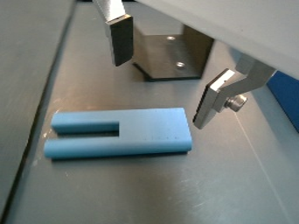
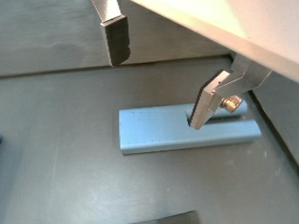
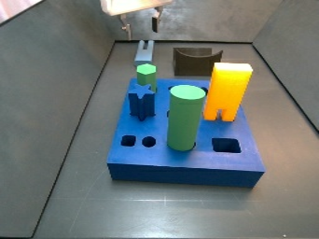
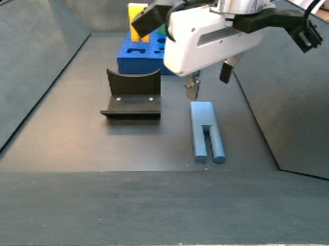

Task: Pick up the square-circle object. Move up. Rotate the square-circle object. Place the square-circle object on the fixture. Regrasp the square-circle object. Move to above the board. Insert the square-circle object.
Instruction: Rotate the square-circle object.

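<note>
Gripper jaws spread (nothing held) above the square-circle object.

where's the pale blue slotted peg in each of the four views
Wrist view: square-circle object flat on the floor below the open gripper.
Wrist view: on the floor, one finger in front.
Side view: far end, behind the board.
Side view: on the floor.
Shared landmark: fixture, beside it.

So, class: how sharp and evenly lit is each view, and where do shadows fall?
Both wrist views are soft and evenly lit; the square-circle object casts a faint shadow, with the open gripper above it. Both side views are softer: the board and fixture look less crisp, with glare on the gripper in one.
</note>
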You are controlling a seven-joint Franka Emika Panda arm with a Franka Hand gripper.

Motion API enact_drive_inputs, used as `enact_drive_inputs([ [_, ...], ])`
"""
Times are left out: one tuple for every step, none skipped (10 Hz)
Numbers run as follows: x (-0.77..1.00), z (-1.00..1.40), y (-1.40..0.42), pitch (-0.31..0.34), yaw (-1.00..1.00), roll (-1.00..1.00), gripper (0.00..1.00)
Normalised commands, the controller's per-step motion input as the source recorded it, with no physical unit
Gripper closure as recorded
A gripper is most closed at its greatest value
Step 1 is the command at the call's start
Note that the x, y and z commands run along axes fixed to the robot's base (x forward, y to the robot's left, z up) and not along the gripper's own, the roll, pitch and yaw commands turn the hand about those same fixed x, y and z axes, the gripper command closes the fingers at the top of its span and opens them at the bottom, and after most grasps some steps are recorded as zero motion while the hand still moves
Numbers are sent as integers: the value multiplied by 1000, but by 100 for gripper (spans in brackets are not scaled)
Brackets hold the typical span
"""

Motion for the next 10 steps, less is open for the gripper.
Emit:
enact_drive_inputs([
  [16,-35,-7,4,1000,-3,0],
  [15,-35,-6,4,1000,-3,0],
  [15,-35,-6,4,1000,-3,0],
  [15,-35,-6,4,1000,-4,0],
  [14,-35,-6,4,1000,-4,0],
  [14,-35,-6,5,1000,-4,0],
  [14,-35,-6,5,1000,-4,0],
  [14,-35,-6,5,1000,-4,0],
  [14,-35,-6,5,1000,-4,0],
  [14,-35,-6,5,1000,-4,0],
])
